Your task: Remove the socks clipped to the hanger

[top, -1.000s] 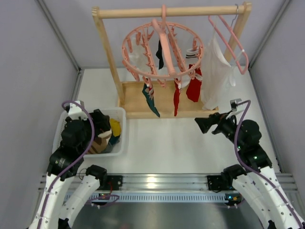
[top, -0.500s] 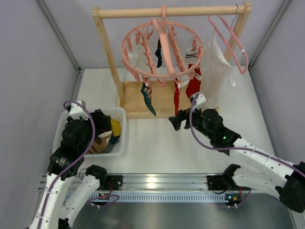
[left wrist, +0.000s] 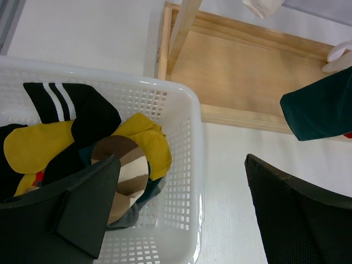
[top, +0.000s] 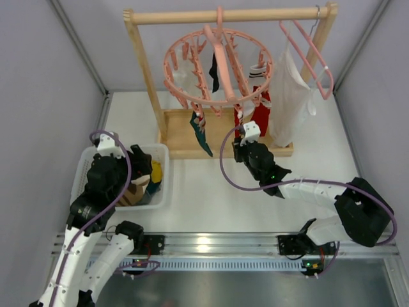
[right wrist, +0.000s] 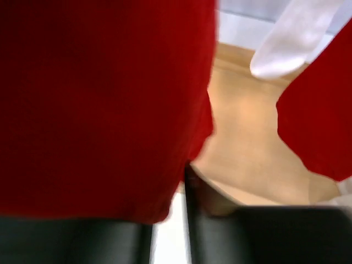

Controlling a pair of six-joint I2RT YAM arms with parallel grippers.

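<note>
The salmon-pink ring hanger (top: 223,67) hangs from the rack's top bar. Clipped to it are a dark teal sock (top: 201,134) (left wrist: 322,113), a black sock (top: 215,70), a white sock with a black-striped cuff (top: 257,71) and two red socks. My right gripper (top: 238,146) (right wrist: 182,187) reaches up under the ring. Its jaws are drawn close on the lower end of the nearer red sock (top: 239,120) (right wrist: 104,104). The other red sock (top: 261,118) (right wrist: 319,121) hangs just to its right. My left gripper (top: 134,161) (left wrist: 181,209) stands open and holds nothing, over the basket's right rim.
The white basket (top: 163,192) (left wrist: 187,110) at the left holds several socks, yellow, black and brown-striped. The wooden rack (top: 144,70) has a flat base (top: 179,125) (left wrist: 247,71). A white garment (top: 291,96) hangs on a pink coat hanger (top: 310,54) at the right.
My right arm swung from the right side of the table in to the hanging red sock, and its jaws closed from wide open. The left arm barely moved.
</note>
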